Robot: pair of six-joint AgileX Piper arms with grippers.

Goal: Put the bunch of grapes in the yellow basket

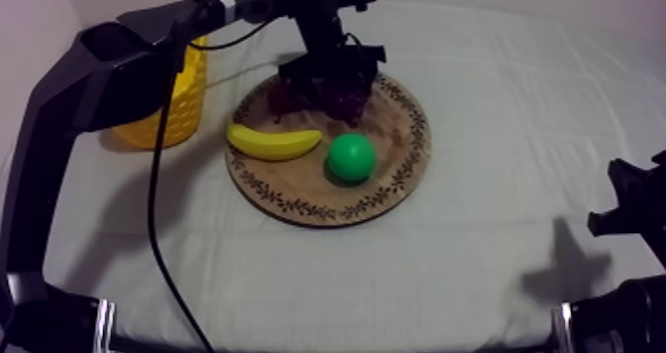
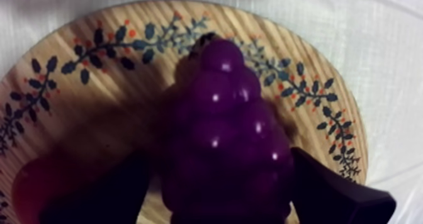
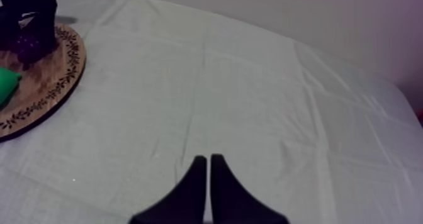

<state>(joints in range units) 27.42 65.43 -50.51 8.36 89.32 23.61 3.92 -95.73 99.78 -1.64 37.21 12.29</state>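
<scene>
The purple bunch of grapes (image 2: 230,132) lies on the round wooden board (image 1: 387,193) near its far rim. My left gripper (image 1: 332,79) has come down over it from the upper left. Its fingers (image 2: 333,189) stand open on both sides of the bunch, so it is not yet shut on the grapes, which still rest on the wood. The yellow basket (image 1: 176,99) stands left of the board, partly behind my left arm. My right gripper (image 3: 208,158) hovers low over bare cloth at the right, its fingers together as a narrow wedge.
A banana (image 1: 273,141) lies across the board's left rim and a green ball (image 1: 351,158) sits near its middle. A small red fruit (image 2: 34,185) lies beside the grapes, close to one finger. Bare cloth stretches right of and in front of the board.
</scene>
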